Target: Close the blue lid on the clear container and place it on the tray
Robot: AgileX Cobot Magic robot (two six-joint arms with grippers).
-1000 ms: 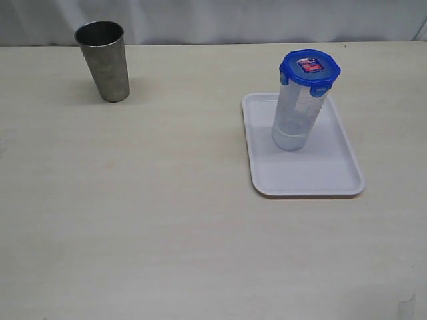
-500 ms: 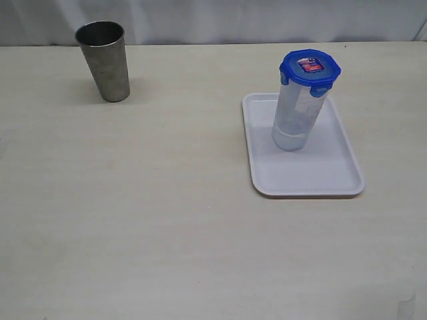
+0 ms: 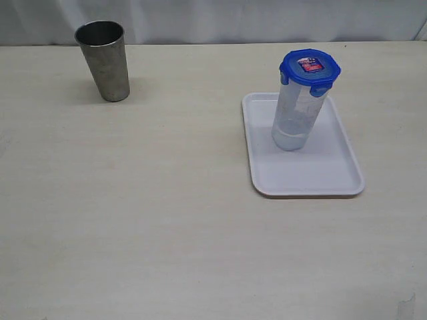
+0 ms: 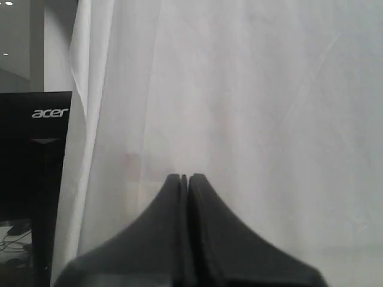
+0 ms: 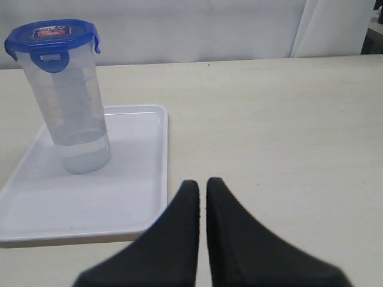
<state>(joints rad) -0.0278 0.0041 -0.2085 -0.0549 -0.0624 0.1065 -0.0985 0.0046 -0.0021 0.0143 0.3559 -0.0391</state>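
The clear container (image 3: 293, 120) stands upright on the white tray (image 3: 327, 177), with the blue lid (image 3: 309, 69) sitting on its top. The right wrist view shows the same container (image 5: 72, 113), lid (image 5: 51, 36) and tray (image 5: 125, 197). My right gripper (image 5: 202, 185) is shut and holds nothing; it is above the table beside the tray's edge, well apart from the container. My left gripper (image 4: 184, 177) is shut and holds nothing, facing a white curtain. Neither gripper appears in the exterior view.
A dull grey steel cup (image 3: 103, 61) stands upright at the far left of the table. A white curtain (image 3: 213, 20) runs behind the table. A dark monitor (image 4: 33, 155) shows past the curtain's edge in the left wrist view.
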